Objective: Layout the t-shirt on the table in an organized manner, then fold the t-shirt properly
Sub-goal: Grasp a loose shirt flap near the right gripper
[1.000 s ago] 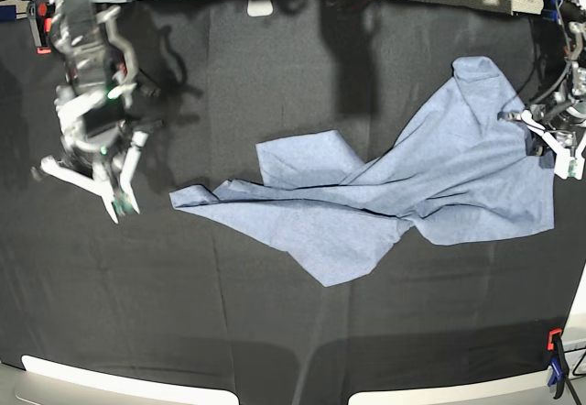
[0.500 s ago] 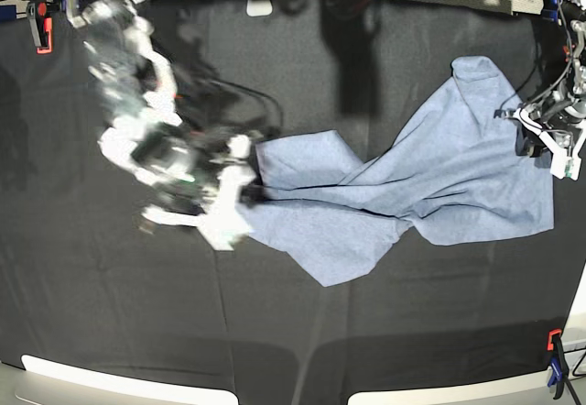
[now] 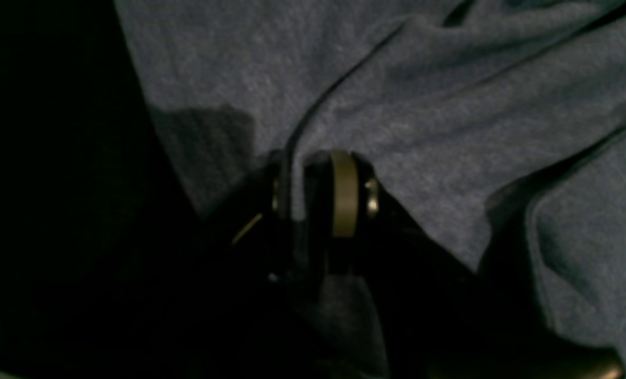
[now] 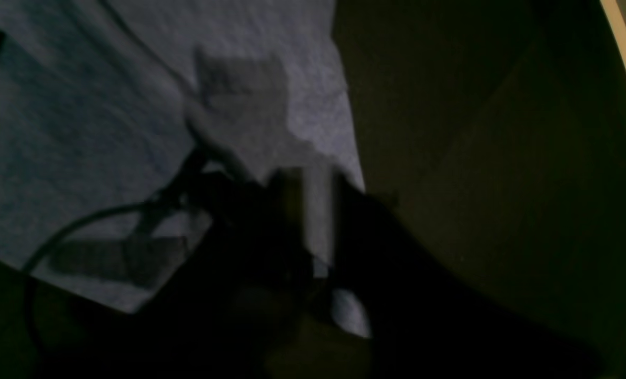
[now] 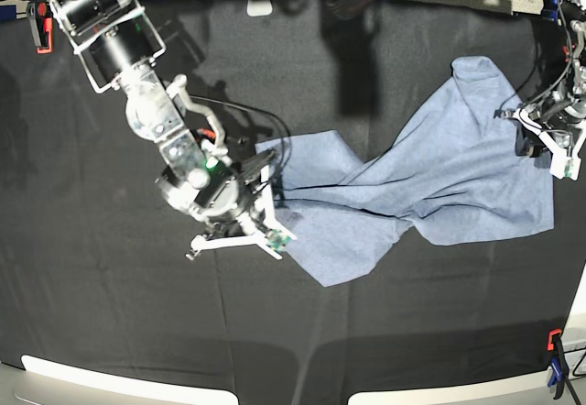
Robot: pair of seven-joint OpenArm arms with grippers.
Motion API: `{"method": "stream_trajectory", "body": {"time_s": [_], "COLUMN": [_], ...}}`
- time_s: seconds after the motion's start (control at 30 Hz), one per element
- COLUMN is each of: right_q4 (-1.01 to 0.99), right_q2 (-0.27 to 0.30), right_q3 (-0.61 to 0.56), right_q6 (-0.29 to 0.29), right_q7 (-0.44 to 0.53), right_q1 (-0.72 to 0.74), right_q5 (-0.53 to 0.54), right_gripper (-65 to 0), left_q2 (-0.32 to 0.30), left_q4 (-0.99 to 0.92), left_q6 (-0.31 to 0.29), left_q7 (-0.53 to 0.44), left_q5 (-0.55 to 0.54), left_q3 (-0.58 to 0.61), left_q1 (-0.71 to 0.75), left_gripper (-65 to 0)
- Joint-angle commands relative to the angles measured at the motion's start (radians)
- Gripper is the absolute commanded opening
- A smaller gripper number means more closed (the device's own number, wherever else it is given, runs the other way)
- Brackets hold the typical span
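Base view: the t-shirt (image 5: pixel 430 190) lies crumpled on the black tabletop (image 5: pixel 110 313), right of centre, running diagonally from a low left corner to a raised far-right corner. No lettering shows on the upper side.

Right hand (image 5: pixel 270 217): positioned at the shirt's left edge, on the view's left side. Its fingers are nearly closed. The right wrist view is dark and blurred; shirt fabric (image 4: pixel 107 105) fills its upper left, and a pale strip of cloth appears between the dark finger shapes (image 4: pixel 313 226), so the hand seems to be above the shirt edge, though the blur leaves this uncertain.

Left hand (image 5: pixel 548 144): positioned at the shirt's right edge, on the view's right side. In the left wrist view the fingers (image 3: pixel 344 192) stand close together with a fold of shirt fabric (image 3: pixel 449 105) seen through the narrow gap between them; the hand hovers over the cloth.

An orange and blue clamp (image 5: pixel 555 361) sits at the tabletop's near right corner.
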Motion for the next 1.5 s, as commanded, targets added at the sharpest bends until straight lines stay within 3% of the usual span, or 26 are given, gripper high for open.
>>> {"method": "stream_trajectory", "body": {"time_s": [0.0,0.13,0.27,0.37,0.47,0.63,0.87,1.07,1.23,1.3,1.4,1.47], "right_q4": [0.018,0.018,0.018,0.017,0.002,-0.076,-0.148,-0.158,-0.158,-0.156,-0.138,-0.134], "right_q2": [0.000,0.000,0.000,0.000,0.000,-0.003,-0.054,-0.101,-0.114,-0.114,-0.114,-0.114], "right_q3": [0.013,0.018,0.018,0.018,0.018,0.015,0.015,0.015,0.016,0.016,0.016,0.016], "right_q6": [-0.011,-0.027,-0.024,0.030,0.092,0.190,0.215,0.219,0.229,0.229,0.229,0.231], "right_q7": [0.027,0.020,-0.040,-0.046,-0.037,0.050,0.044,0.000,-0.009,-0.013,-0.063,-0.114], "right_q1": [0.045,0.097,0.126,0.122,0.120,0.120,0.122,0.122,0.123,0.133,0.162,0.185], "right_q5": [-0.001,0.005,0.167,0.273,0.259,0.224,0.201,0.203,0.203,0.228,0.357,0.424], "right_gripper": [-65.0,-65.0,-65.0,-49.4,-37.2,-37.1,-43.7,-44.4,-57.8,-57.8,-57.0,-52.7], "left_q2": [-0.021,-0.021,-0.021,-0.021,-0.021,-0.018,-0.018,-0.019,-0.019,-0.019,-0.019,-0.019], "left_q4": [0.013,0.013,0.013,0.013,0.013,0.013,0.013,0.013,0.013,0.013,0.013,0.013], "left_q6": [-0.003,-0.003,-0.003,-0.003,-0.003,-0.003,-0.003,-0.003,-0.003,-0.003,-0.003,-0.003], "left_q7": [-0.016,-0.016,-0.016,-0.016,-0.016,-0.016,-0.016,-0.016,-0.017,-0.017,-0.017,-0.017], "left_q5": [-0.010,-0.007,-0.007,-0.007,-0.007,-0.006,-0.006,-0.006,-0.006,-0.006,-0.006,-0.006], "left_q3": [-0.006,-0.006,-0.006,-0.006,-0.006,-0.006,-0.006,-0.006,-0.006,-0.006,-0.006,-0.006], "left_q1": [-0.011,-0.011,-0.011,-0.011,-0.011,-0.011,-0.011,-0.011,-0.011,-0.011,-0.011,-0.011], "left_gripper": [-54.6,-54.6,-54.6,-54.6,-54.6,-54.6,-54.6,-54.6,-54.6,-54.6,-54.6,-54.6]}}
